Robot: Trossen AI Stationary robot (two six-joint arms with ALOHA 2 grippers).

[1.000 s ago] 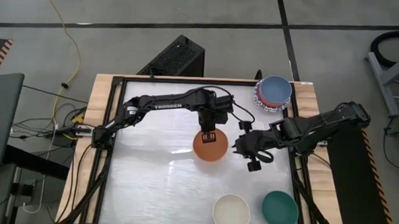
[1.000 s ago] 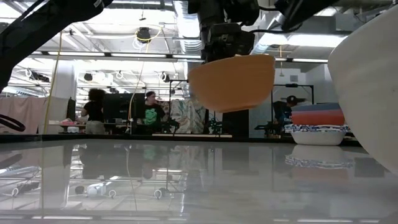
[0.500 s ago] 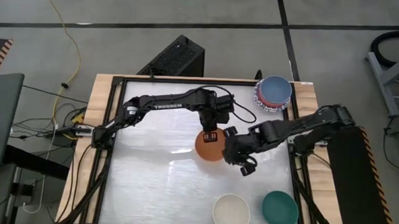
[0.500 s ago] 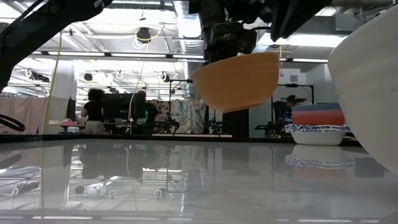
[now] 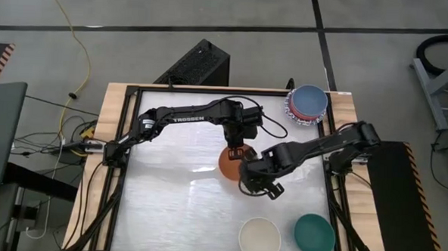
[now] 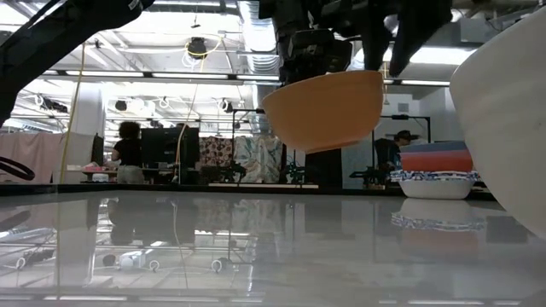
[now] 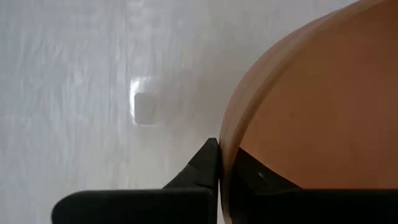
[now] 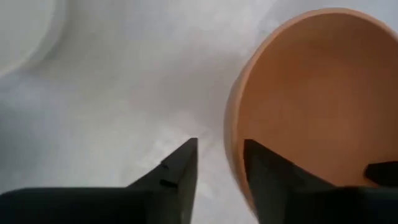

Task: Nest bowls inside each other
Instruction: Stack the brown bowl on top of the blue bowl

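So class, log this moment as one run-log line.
left gripper: shut on orange bowl, lifted | right gripper: open, straddling its rim

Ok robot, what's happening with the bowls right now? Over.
Left gripper shut on round orange bowl, held off table. Right gripper open, straddling its rim. Nothing in the way.

Orange bowl (image 5: 230,163), cream bowl (image 5: 259,238), teal bowl (image 5: 314,235), blue bowl (image 5: 310,100) topping stack, white table (image 5: 168,199)
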